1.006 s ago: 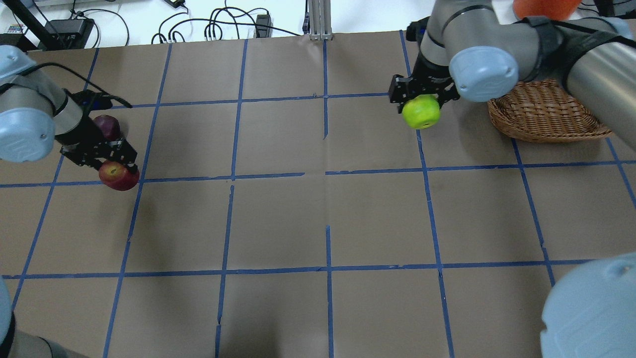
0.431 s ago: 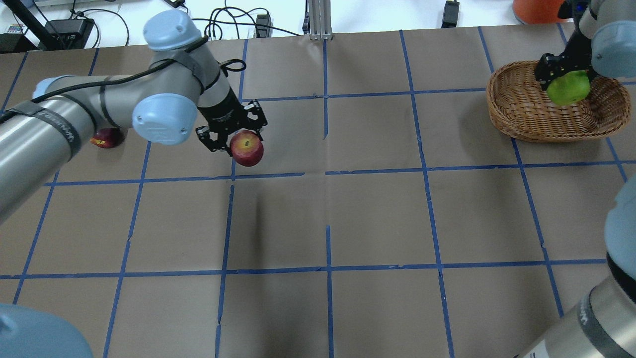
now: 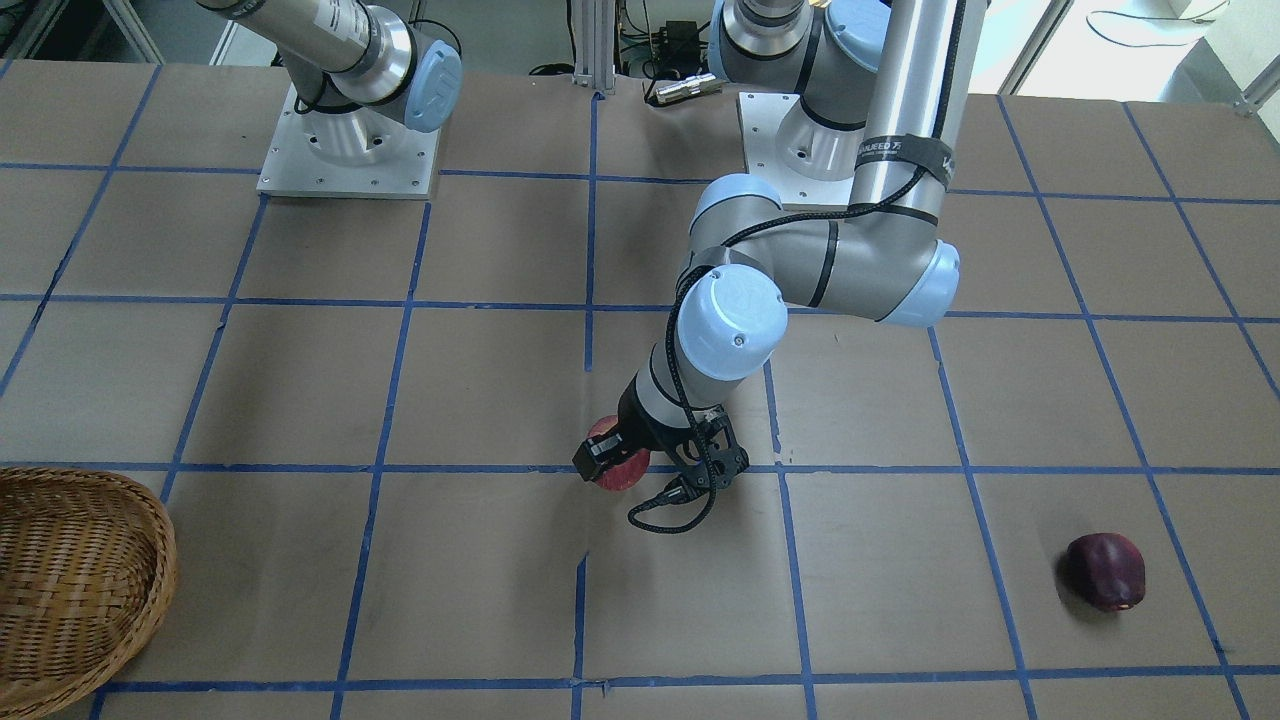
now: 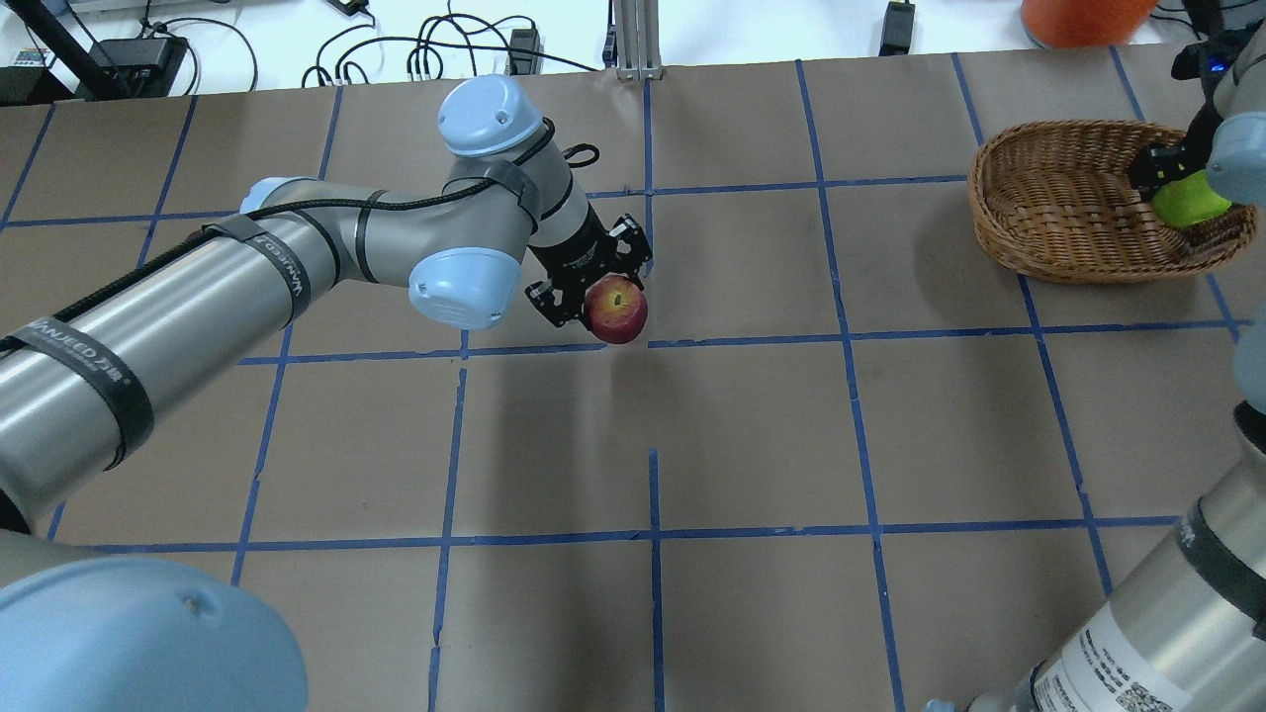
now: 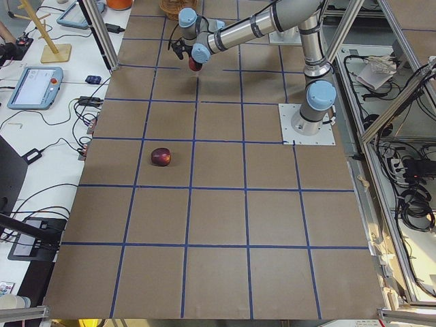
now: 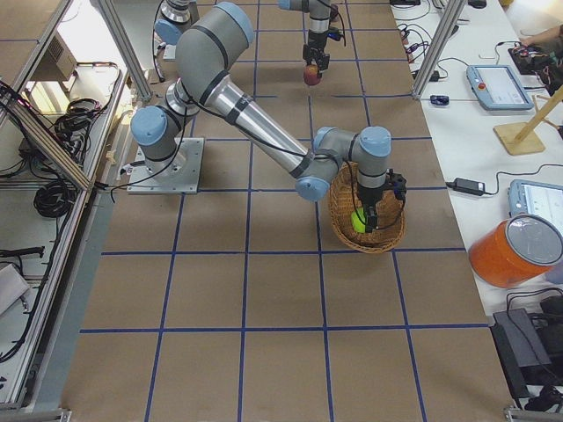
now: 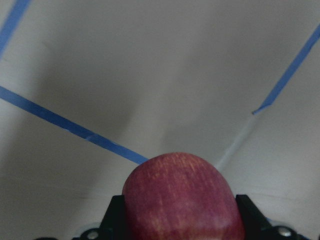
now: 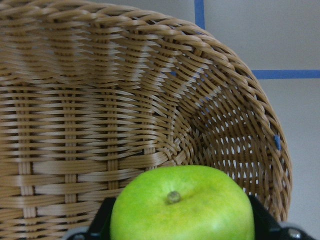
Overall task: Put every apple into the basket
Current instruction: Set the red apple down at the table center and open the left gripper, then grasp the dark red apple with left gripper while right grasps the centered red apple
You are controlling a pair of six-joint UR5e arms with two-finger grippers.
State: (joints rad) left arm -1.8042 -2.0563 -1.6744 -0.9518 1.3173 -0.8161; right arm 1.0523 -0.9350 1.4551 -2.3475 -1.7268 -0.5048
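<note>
1. The wicker basket sits on the bench, which is covered in brown paper and marked off in squares by blue tape lines.
2. The right gripper reaches down inside the basket and is clamped on the green apple, with 1 finger on each side of it.
3. The green apple is inside the basket's rim, close to the wall on the side away from the other apples, with its stem end facing the wrist camera. I cannot tell whether it touches the weave below.
4. The left gripper is well apart from the basket and clamped on the red apple.
5. The red apple hangs clear of the bench above a tape line and casts a soft shadow on the paper. It is roughly between the basket and the dark apple.
6. The dark apple lies by itself on the bench, farther from the basket than the red apple and well apart from both grippers.
7. Of the 3 apples, 1 is within the basket and 2 are outside it.
</note>
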